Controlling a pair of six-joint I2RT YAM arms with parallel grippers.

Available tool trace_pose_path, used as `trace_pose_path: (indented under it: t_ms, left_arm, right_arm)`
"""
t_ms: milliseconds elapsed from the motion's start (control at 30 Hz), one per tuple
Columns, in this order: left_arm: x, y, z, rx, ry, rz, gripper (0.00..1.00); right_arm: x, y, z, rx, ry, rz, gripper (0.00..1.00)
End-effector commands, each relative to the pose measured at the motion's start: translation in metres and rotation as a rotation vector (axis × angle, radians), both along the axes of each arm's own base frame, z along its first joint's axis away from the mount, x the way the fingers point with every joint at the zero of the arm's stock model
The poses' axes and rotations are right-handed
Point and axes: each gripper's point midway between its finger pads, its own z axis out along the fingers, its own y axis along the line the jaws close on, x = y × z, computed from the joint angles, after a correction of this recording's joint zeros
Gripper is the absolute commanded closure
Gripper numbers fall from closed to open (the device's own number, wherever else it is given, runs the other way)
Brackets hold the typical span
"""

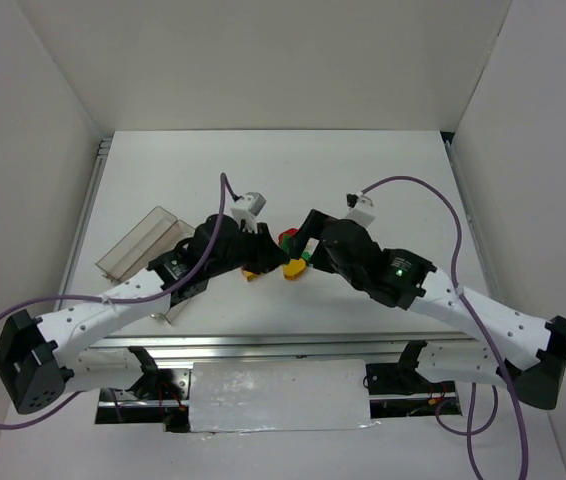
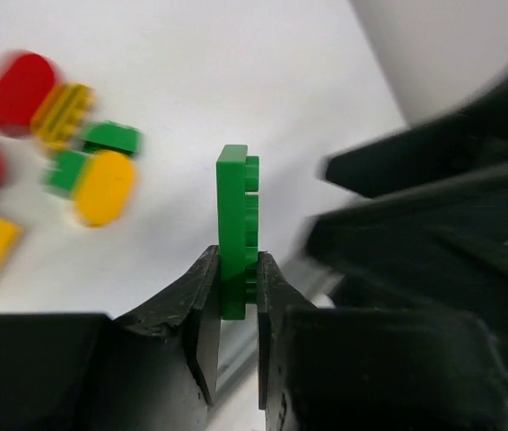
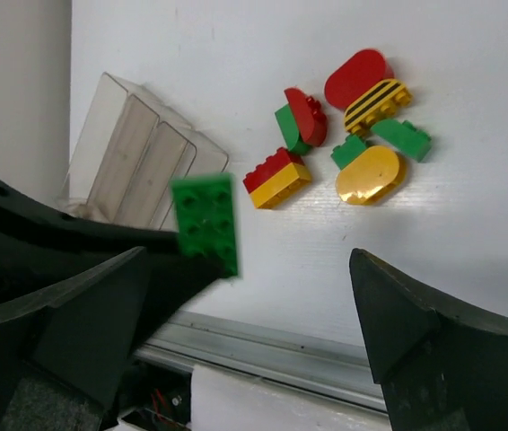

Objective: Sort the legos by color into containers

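My left gripper (image 2: 236,256) is shut on a flat green studded brick (image 2: 234,224) and holds it upright above the table. The same brick (image 3: 205,223) shows in the right wrist view, in front of the clear three-compartment tray (image 3: 137,153). My right gripper (image 3: 247,269) is open wide and empty, close to the left gripper (image 1: 261,242) at the table's middle. The other legos lie in a loose group: a red rounded one (image 3: 357,76), a yellow striped one (image 3: 377,103), a yellow rounded one (image 3: 371,175), green ones (image 3: 402,137) and a red-on-yellow stack (image 3: 276,178).
The tray (image 1: 143,245) lies at the left of the table, beside the left arm. A metal rail (image 3: 263,346) runs along the table's near edge. White walls enclose the table on three sides. The right arm's dark body (image 2: 433,233) is close on the left gripper's right.
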Motion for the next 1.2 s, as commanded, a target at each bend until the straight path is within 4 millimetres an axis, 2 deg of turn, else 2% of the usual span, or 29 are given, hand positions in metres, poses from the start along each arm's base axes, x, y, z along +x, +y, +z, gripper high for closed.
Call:
trace_pose_path:
  t_ms: [0, 33, 100, 133, 200, 267, 300, 400, 433, 633, 767, 867, 933, 1067, 1133, 1167]
  left_arm:
    - [0.033, 0.060, 0.020, 0.187, -0.107, 0.223, 1.00]
    - [0.031, 0.081, 0.009, 0.274, -0.076, 0.261, 1.00]
    - [0.046, 0.126, 0.018, 0.389, -0.133, 0.396, 1.00]
    - [0.042, 0.147, 0.009, 0.481, -0.119, 0.427, 1.00]
    - [0.046, 0.187, 0.009, 0.622, -0.165, 0.507, 1.00]
    - [0.043, 0.212, 0.007, 0.679, -0.166, 0.557, 1.00]
    - [0.043, 0.217, 0.006, 0.702, -0.178, 0.542, 1.00]
    - [0.047, 0.235, -0.002, 0.746, -0.211, 0.538, 0.88]
    - [0.047, 0.242, -0.008, 0.767, -0.183, 0.535, 0.87]
    - [0.045, 0.257, -0.052, 0.875, -0.048, 0.452, 0.91]
    - [0.043, 0.247, -0.073, 0.850, 0.003, 0.387, 0.84]
    - [0.043, 0.239, -0.092, 0.869, 0.077, 0.314, 0.85]
    - [0.045, 0.237, -0.095, 0.873, 0.094, 0.300, 0.84]
    - [0.047, 0.239, -0.106, 0.883, 0.151, 0.293, 0.72]
    - [0.047, 0.239, -0.109, 0.878, 0.172, 0.299, 0.59]
    - [0.047, 0.239, -0.109, 0.875, 0.176, 0.300, 0.49]
  right_arm:
    - [0.007, -0.037, 0.022, -0.030, -0.088, -0.105, 0.00]
    - [0.005, -0.048, 0.029, -0.022, -0.111, -0.125, 0.00]
    - [0.005, -0.063, 0.032, -0.041, -0.141, -0.150, 0.00]
    - [0.002, -0.068, 0.033, -0.032, -0.153, -0.153, 0.00]
    - [0.003, -0.075, 0.032, -0.032, -0.160, -0.164, 0.00]
    - [0.000, -0.073, 0.027, -0.036, -0.154, -0.142, 0.00]
    - [-0.001, -0.070, 0.024, -0.042, -0.149, -0.117, 0.00]
    - [-0.002, -0.063, 0.015, -0.063, -0.127, -0.085, 0.00]
    - [-0.003, -0.061, 0.013, -0.062, -0.117, -0.071, 0.00]
    - [-0.009, -0.058, 0.002, -0.058, -0.109, -0.030, 0.00]
    - [-0.011, -0.059, 0.001, -0.059, -0.115, -0.018, 0.00]
    - [-0.010, -0.057, 0.000, -0.063, -0.109, -0.017, 0.00]
    - [-0.010, -0.055, -0.003, -0.064, -0.105, -0.014, 0.00]
    - [-0.009, -0.054, -0.004, -0.067, -0.104, -0.011, 0.00]
    - [-0.008, -0.054, -0.005, -0.077, -0.102, -0.013, 0.00]
    - [-0.008, -0.054, -0.005, -0.079, -0.102, -0.014, 0.00]
